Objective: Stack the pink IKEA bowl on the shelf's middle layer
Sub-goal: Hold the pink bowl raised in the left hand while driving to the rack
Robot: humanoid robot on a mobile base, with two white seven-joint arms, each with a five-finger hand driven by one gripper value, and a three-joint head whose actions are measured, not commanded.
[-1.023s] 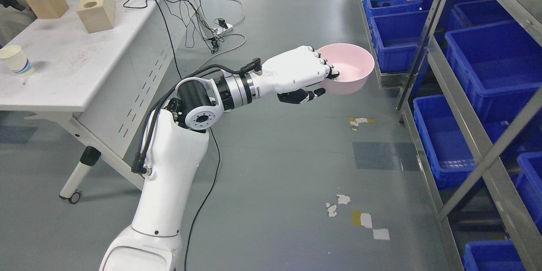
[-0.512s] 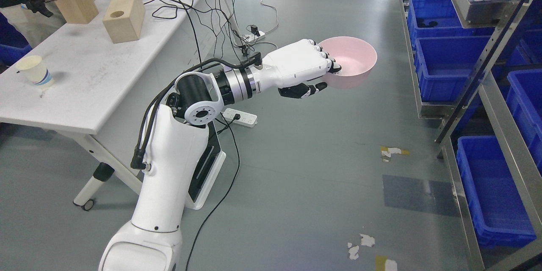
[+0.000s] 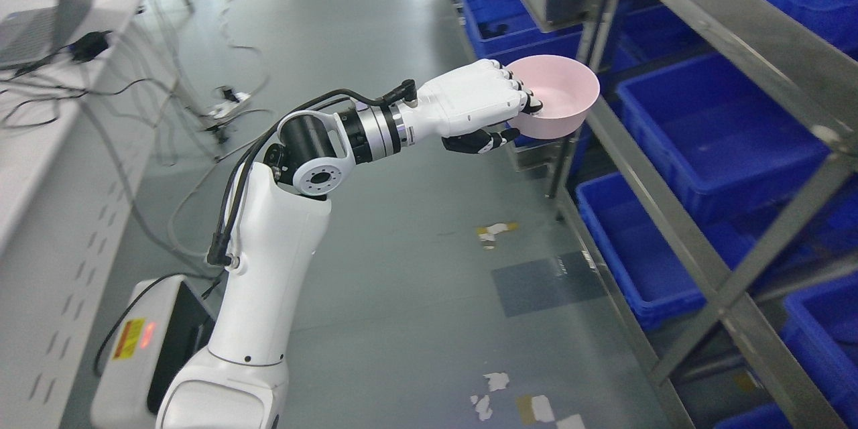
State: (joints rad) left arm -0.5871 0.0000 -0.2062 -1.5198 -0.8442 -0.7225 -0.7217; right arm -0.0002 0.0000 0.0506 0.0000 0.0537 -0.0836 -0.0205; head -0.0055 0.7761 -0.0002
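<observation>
Robot hand (image 3: pixel 479 107) clenched on pink bowl's (image 3: pixel 560 97) near rim, beside shelf (image 3: pixel 677 194).

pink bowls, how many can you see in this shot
1. The pink bowl is held at its near rim by the left hand, up beside the shelf of blue bins. More could be hidden behind the shelf frame.
</observation>
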